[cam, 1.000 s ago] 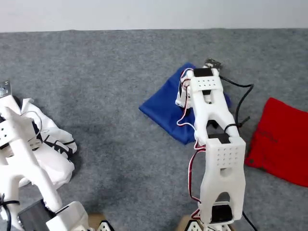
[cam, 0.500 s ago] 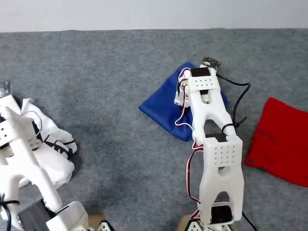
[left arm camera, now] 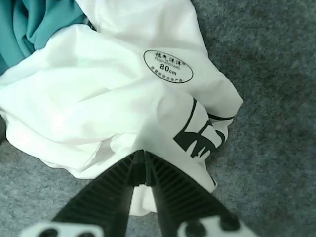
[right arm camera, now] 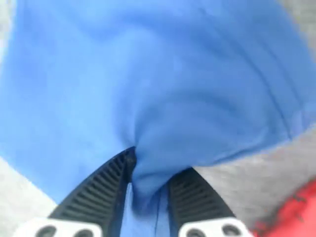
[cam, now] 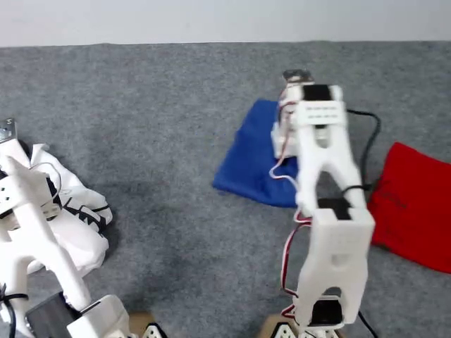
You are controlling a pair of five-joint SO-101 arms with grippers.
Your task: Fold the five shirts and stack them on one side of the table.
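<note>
A blue shirt (cam: 250,162) lies folded right of the table's middle. My right gripper (right arm camera: 148,185) is shut on a bunched fold of the blue shirt (right arm camera: 163,89), and its arm (cam: 323,148) stands over the cloth's right side. A folded red shirt (cam: 416,204) rests at the right edge, close to the blue one. At the left edge a crumpled white shirt (cam: 81,222) with black print lies under my left arm (cam: 28,232). My left gripper (left arm camera: 143,165) is shut, its tips at the white shirt (left arm camera: 98,108). A teal shirt (left arm camera: 34,24) is partly hidden under the white one.
Grey carpet (cam: 155,113) covers the table, with open room across the middle and back left. A pale wall edge (cam: 211,21) runs along the back. A black cable (cam: 370,141) loops beside the right arm.
My right gripper has shut on the blue shirt and risen a little. The left arm and white shirt stayed still.
</note>
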